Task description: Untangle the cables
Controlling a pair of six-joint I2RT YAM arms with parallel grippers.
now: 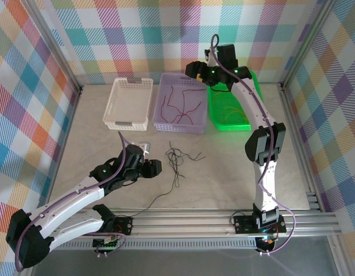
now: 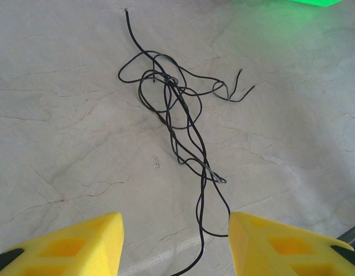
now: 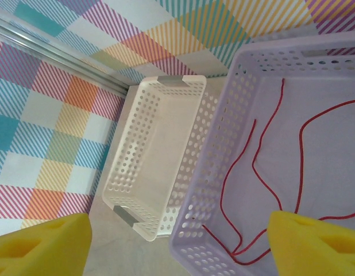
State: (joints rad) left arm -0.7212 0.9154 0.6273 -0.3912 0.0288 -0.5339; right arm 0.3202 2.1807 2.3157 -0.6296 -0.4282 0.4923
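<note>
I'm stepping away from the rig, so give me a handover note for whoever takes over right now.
Left gripper: open, low over the table, one strand running between its fingers.
Right gripper: open, empty, above the purple basket.
Done: red wires lie in the purple basket, yellow wires in the green basket.
Left: black wires are tangled on the table, probably bound for the white basket.

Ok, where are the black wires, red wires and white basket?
black wires (image 2: 169, 81): left wrist view, the knot
red wires (image 3: 300, 152): right wrist view, several strands
white basket (image 1: 129, 102): top view, bare floor
</note>
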